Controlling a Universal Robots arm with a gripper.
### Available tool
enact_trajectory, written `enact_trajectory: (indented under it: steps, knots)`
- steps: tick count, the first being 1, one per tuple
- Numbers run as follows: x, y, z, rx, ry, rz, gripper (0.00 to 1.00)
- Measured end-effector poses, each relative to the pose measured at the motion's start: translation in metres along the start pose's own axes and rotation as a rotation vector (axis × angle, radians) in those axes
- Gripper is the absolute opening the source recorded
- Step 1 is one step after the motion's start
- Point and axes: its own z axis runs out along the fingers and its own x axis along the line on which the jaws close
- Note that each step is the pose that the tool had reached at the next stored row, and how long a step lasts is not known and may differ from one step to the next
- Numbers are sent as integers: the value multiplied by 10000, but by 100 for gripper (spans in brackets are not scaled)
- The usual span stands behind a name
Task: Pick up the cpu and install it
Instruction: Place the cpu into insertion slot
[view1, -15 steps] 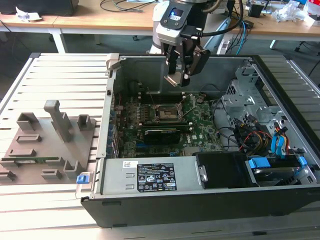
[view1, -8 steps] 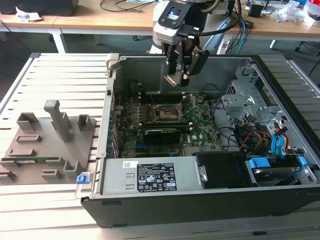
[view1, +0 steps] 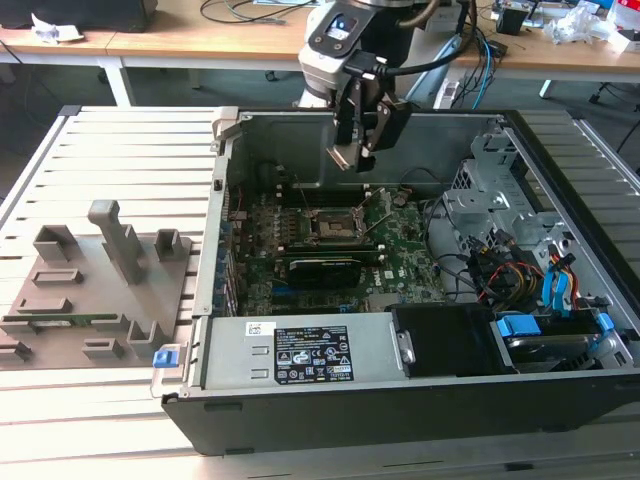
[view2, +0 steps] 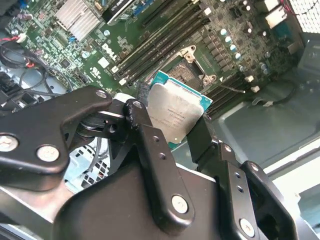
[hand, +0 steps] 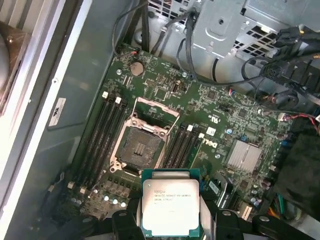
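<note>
Looks like a robotics lab or an electronics workshop. Open computer case (view1: 420, 405) with bare circuit board (view1: 400, 245) on a slatted metal desk (view1: 130, 150), beside a grey plastic holder (view1: 95, 285). Inside the case, drive cage (view1: 490, 195), power supply (view1: 300, 350) and coloured wires (view1: 500, 275), all uncovered. Robot arm (view1: 335, 40) above the case, a cpu (hand: 170, 210) clamped between its fingers (view2: 152, 150). Behind, long wooden desks (view1: 180, 40) with loose cables (view1: 487, 60) and small equipment.
</note>
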Motion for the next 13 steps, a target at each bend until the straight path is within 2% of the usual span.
enact_trajectory:
  steps: [2,6,9,10,12,13]
  knots:
    - [0,0,1,16,23,387,55]
    - [0,0,7,67,101,1663,55]
    - [0,1,10,95,145,2375,55]
    - [0,1,10,101,154,2538,55]
    - [0,1,10,104,158,2595,55]
    - [-1,1,12,0,132,2604,55]
